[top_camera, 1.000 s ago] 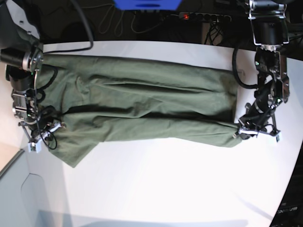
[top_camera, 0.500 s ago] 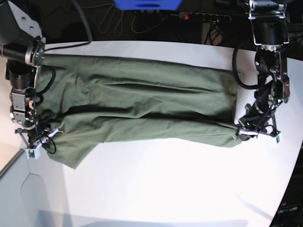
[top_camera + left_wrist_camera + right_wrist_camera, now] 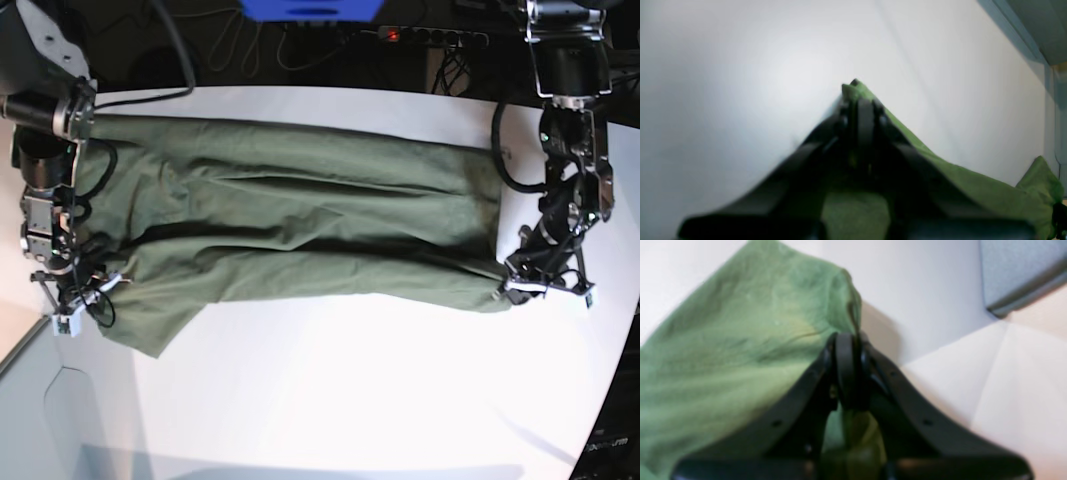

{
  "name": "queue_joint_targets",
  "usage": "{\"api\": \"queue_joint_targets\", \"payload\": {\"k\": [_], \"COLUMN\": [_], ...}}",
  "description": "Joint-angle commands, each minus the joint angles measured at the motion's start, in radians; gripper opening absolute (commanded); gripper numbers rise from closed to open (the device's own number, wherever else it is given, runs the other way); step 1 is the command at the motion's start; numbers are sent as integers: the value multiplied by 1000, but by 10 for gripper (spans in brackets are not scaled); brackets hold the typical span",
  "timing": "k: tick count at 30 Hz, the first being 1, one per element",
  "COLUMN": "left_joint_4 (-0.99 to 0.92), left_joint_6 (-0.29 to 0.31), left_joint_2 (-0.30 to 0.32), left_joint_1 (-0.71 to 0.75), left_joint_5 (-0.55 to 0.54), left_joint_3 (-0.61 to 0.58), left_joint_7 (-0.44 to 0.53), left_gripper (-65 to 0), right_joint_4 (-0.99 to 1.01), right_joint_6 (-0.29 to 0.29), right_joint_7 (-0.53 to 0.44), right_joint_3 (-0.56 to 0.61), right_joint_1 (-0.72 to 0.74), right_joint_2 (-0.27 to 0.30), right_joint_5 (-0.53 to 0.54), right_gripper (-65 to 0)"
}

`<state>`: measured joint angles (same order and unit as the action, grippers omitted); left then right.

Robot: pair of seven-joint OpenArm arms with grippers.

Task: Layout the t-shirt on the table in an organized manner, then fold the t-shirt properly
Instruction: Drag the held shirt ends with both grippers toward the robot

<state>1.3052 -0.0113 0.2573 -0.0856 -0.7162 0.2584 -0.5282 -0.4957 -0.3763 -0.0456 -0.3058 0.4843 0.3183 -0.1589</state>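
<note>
The olive-green t-shirt lies stretched lengthwise across the far half of the white table, wrinkled, with one flap hanging toward the front at the left. On the base view's right, my left gripper is shut on the shirt's front right corner. My right gripper, on that view's left, is shut on the shirt's left edge. The left wrist view has the left gripper pinching green cloth low over the table. Through the right wrist camera, the right gripper clamps a fold of t-shirt.
A power strip, loose cables and a blue object sit behind the table's far edge. A grey panel borders the front left corner. The table's curved edge runs down the right side.
My right gripper has drawn the shirt's left edge a little further left and toward the front. The left gripper has shifted slightly frontward with its corner. Both stayed shut.
</note>
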Motion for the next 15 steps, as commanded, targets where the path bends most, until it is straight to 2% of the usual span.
{"api": "queue_joint_targets", "payload": {"k": [1, 4, 11, 15], "left_joint_4": [20, 20, 57, 83], "left_joint_6": [9, 9, 7, 7], "left_joint_2": [14, 14, 14, 14], "left_joint_1": [-19, -21, -21, -21], "left_joint_5": [-9, -9, -9, -9], "left_joint_3": [5, 5, 5, 5], "left_joint_7": [16, 16, 16, 16], "left_gripper": [-650, -650, -650, -650], "right_joint_4": [-19, -19, -21, -97], "right_joint_6": [0, 0, -2, -2], "right_joint_7": [-26, -26, -26, -23], "right_joint_3": [-31, -69, -72, -72], "right_joint_1": [29, 29, 29, -5], "right_joint_2": [20, 20, 25, 20], "right_joint_5": [9, 9, 9, 9], "right_gripper": [-650, -650, -650, -650]}}
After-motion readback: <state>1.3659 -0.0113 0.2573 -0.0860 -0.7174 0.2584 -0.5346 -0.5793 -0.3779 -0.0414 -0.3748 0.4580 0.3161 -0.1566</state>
